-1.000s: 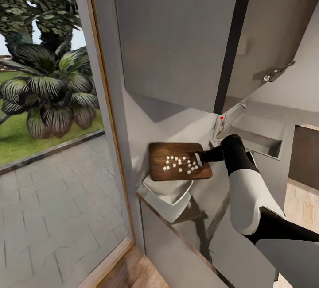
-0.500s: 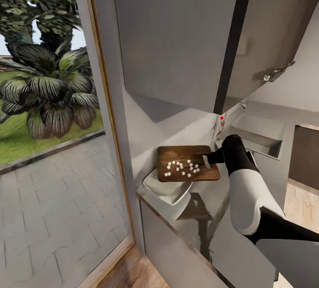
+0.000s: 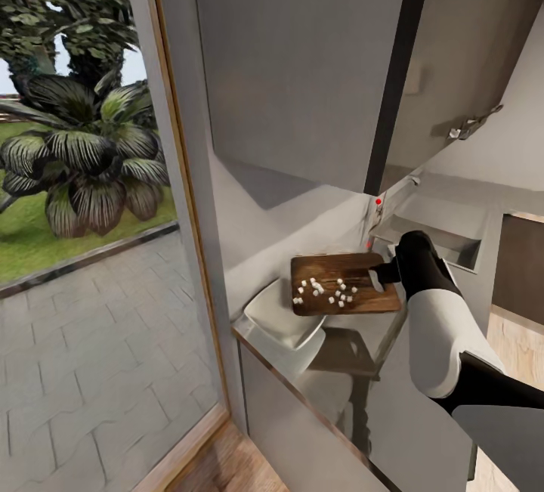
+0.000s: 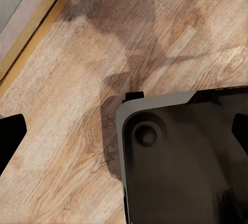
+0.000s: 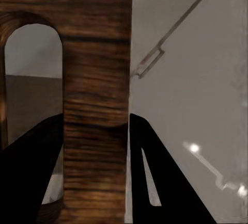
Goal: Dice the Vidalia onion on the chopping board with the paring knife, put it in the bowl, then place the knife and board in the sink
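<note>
I see the grey countertop (image 3: 355, 371) running from the window corner to the sink (image 3: 446, 239), with the white bowl (image 3: 283, 322) at its near-window end. My right gripper (image 3: 381, 275) is clamped on the handle-slot end of the chopping board (image 3: 344, 294), its dark fingers (image 5: 155, 172) pinching the wood beside the slot, and the board hangs above the counter with one edge over the bowl. The diced Vidalia onion (image 3: 325, 292) lies scattered on the board; my left gripper (image 4: 124, 136) hangs empty above the wooden floor (image 4: 67, 105).
</note>
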{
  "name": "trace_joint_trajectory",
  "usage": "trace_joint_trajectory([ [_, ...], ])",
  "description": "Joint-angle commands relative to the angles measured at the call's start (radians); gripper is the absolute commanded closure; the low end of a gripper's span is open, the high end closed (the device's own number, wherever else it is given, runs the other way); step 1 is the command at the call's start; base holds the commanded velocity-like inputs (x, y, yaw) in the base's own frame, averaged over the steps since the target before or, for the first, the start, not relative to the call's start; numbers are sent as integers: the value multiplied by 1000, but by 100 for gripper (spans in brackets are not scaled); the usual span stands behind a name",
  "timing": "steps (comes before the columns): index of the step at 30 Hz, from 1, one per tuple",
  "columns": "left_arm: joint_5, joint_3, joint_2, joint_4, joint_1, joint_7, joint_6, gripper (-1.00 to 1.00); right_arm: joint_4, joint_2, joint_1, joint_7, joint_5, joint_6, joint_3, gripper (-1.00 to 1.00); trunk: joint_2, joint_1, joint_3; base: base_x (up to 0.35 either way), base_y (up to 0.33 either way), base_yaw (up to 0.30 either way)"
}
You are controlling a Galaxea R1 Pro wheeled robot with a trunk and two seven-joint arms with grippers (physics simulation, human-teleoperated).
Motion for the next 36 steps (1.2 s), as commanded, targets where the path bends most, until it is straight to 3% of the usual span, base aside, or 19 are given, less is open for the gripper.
trace_joint_trajectory([
  [1, 5, -8, -1, 3, -1, 1, -5, -100, 1, 1, -2, 10, 11, 2, -5, 100, -2, 1, -2, 0, 0, 0],
  [16, 5, -9, -1, 13, -1, 0, -5, -100, 24, 3, -2, 10, 29, 7, -5, 100, -2, 1, -2, 0, 0, 0],
  [20, 5, -9, -2, 16, -1, 0, -5, -100, 24, 4, -2, 10, 139, 6, -8, 100, -2, 1, -2, 0, 0, 0],
  [22, 5, -9, -2, 17, -1, -1, -5, -100, 24, 5, -2, 10, 151, 7, -9, 100, -2, 1, -2, 0, 0, 0],
  [36, 5, -9, -2, 22, -1, -1, -5, -100, 24, 12, -3, 10, 162, 8, -8, 100, -2, 1, -2, 0, 0, 0],
])
